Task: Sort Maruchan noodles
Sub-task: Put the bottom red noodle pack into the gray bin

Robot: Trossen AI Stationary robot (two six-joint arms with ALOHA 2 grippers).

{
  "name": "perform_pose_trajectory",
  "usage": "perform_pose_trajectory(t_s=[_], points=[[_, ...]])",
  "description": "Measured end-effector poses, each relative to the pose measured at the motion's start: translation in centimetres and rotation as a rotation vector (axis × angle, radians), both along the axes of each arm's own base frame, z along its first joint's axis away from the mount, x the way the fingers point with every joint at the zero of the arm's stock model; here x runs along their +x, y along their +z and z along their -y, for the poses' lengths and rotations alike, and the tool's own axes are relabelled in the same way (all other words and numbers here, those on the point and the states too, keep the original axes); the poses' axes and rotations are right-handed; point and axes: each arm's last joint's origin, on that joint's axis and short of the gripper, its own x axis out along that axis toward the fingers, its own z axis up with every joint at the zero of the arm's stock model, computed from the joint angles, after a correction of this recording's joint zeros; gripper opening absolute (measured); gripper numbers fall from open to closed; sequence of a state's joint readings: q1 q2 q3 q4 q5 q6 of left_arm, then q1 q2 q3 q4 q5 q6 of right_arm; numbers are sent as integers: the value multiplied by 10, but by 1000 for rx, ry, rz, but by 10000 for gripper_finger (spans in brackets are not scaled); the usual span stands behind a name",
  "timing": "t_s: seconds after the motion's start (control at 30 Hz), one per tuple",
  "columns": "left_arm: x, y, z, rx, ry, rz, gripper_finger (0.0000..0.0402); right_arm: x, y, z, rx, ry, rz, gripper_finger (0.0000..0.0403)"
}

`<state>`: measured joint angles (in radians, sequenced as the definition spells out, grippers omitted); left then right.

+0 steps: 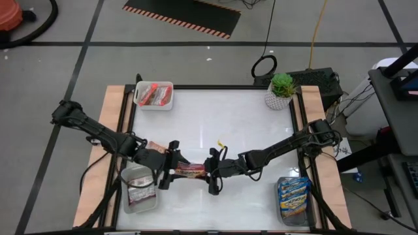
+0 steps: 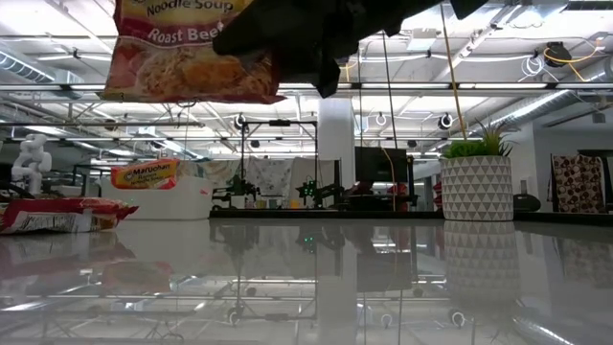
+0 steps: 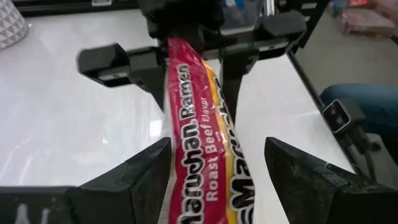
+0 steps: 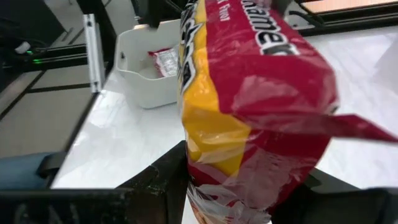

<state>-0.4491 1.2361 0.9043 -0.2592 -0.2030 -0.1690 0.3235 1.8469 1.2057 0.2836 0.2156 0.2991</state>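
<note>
**Roast Beef packet held between both arms**

The dark red plastic packet [image 3: 198,134] reads "Maruchan Ramen Roast Beef Flavor". It hangs above the glossy white table [image 1: 215,117], one end pinched between the right gripper [image 1: 210,171] fingers [image 3: 239,59], closed on it; the left gripper [image 1: 171,171] fingers [image 3: 140,180] stand apart on either side. Beyond lie a white bin [image 1: 154,96] of orange-red packets [image 1: 154,95], a clear bin [image 1: 293,199] of blue packets [image 1: 293,194], and a third bin [image 1: 140,189].

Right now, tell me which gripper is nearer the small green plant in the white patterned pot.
Right. The right gripper, holding the dark red noodle packet, is near the middle of the table; the left gripper lies beyond the packet, farther off.
</note>
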Motion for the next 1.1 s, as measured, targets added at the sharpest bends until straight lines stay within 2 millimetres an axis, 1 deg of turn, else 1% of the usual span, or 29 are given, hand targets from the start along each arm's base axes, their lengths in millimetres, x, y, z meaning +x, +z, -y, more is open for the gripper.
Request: perform_pose_trajectory(t_s=[0.2,0.5,0.6,0.77,0.87,0.97,1.1], points=[[6,-6,-4,18,17,-19,259,0,0,2,-77,-46,10,155],[7,-6,-6,6,38,-22,255,0,1,3,-149,-50,20,155],[6,-6,-4,-12,47,-25,233,1,2,4,-176,-63,34,155],[6,-5,-4,-15,50,-20,170,3,7,3,-178,-56,96,155],[5,-5,-2,-11,45,-19,138,3,8,3,-181,-47,104,155],[4,-5,-1,7,34,-16,124,3,8,2,-181,-44,106,155],[1,-4,2,24,39,-15,124,4,10,3,-212,-85,123,162]])
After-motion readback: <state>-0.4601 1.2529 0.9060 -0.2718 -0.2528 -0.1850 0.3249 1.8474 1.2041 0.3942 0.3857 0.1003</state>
